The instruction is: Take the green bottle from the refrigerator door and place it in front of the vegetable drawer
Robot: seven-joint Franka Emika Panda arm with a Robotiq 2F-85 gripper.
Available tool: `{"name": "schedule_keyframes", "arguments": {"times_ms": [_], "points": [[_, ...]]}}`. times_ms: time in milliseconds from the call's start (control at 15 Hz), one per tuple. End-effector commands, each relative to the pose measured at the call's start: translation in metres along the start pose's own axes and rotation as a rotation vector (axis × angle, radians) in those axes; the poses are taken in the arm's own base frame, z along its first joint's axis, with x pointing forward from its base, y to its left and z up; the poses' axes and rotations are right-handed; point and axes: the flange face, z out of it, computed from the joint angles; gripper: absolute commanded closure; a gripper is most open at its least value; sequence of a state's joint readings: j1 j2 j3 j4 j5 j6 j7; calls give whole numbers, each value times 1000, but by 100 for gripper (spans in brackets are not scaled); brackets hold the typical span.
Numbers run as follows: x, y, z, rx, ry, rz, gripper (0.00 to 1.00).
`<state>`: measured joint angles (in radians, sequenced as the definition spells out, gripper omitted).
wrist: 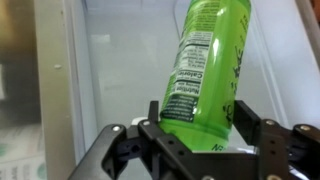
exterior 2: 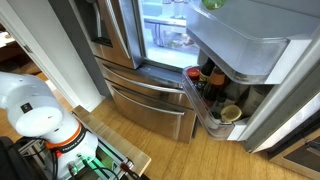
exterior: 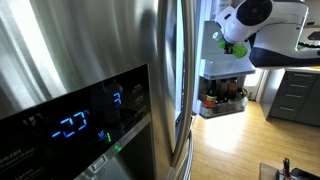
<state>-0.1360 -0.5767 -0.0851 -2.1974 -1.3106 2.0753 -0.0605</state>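
In the wrist view the green bottle (wrist: pixel 210 50) is bright green with a printed label and stands tilted between my gripper's (wrist: pixel 199 122) two black fingers, which press on its lower part. Pale white lining of the refrigerator door (wrist: pixel 120 70) fills the background. In an exterior view the bottle (exterior: pixel 221 38) shows as a green patch beside the black gripper (exterior: pixel 238 47) under the white arm. In an exterior view the bottle (exterior 2: pixel 213 4) is cut off at the top edge, above the open door's white racks (exterior 2: pixel 240 50).
A stainless steel door with a blue digital display (exterior: pixel 75 125) fills the near foreground. Dark brownish jars (exterior 2: pixel 208 85) stand in the lower door rack. Steel drawers (exterior 2: pixel 150 100) sit below the lit fridge interior (exterior 2: pixel 165 30). The floor is wood (exterior 2: pixel 180 155).
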Motion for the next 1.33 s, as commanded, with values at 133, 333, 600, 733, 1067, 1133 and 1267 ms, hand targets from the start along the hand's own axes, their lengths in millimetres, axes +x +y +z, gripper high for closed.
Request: {"name": "schedule_keyframes", "arguments": {"times_ms": [133,333,600,733,1067,1133,1267], "points": [[-4,-7,-44,139,-63,-4,51],[-4,-2,-70,205,-69,31,51],[4,-6,-100,368,-35,108,51],[12,-13,-108,462,6,163,51],[41,-30,-98,642,143,316,51],[48,-32,-91,657,194,352,51],[62,-38,-73,690,289,414,51]]}}
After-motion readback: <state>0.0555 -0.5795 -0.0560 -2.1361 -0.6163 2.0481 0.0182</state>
